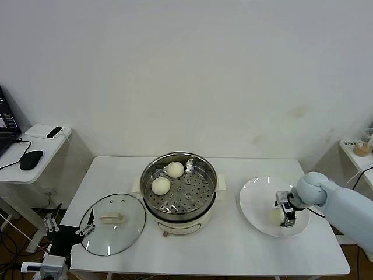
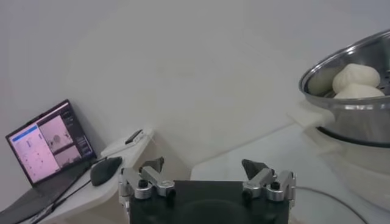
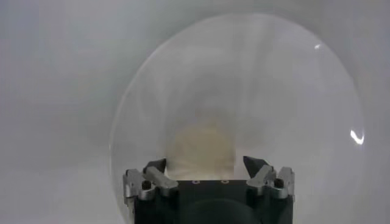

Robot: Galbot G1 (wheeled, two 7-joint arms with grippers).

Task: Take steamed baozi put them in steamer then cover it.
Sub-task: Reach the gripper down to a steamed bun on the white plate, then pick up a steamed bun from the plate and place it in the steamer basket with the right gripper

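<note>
The steamer [image 1: 208, 170], a steel pot on a cream base, stands mid-table with two baozi [image 1: 175, 170] [image 1: 161, 185] on its perforated tray. A third baozi [image 1: 276, 216] lies on the white plate [image 1: 256, 198] at the right; a fourth is out of view. My right gripper [image 1: 287, 217] is down at that bun, open. In the right wrist view the bun [image 3: 201, 149] sits between the spread fingers of the gripper [image 3: 205, 163]. The glass cover [image 1: 113, 224] lies flat on the table at the left. My left gripper [image 1: 70, 225] is open and empty beside it.
A side desk at the far left holds a laptop [image 2: 49, 143] and a black mouse [image 1: 31, 159]. A small shelf with a cup [image 1: 363, 146] stands at the far right. The left wrist view shows the steamer [image 2: 353, 109] with buns [image 2: 355, 76] inside.
</note>
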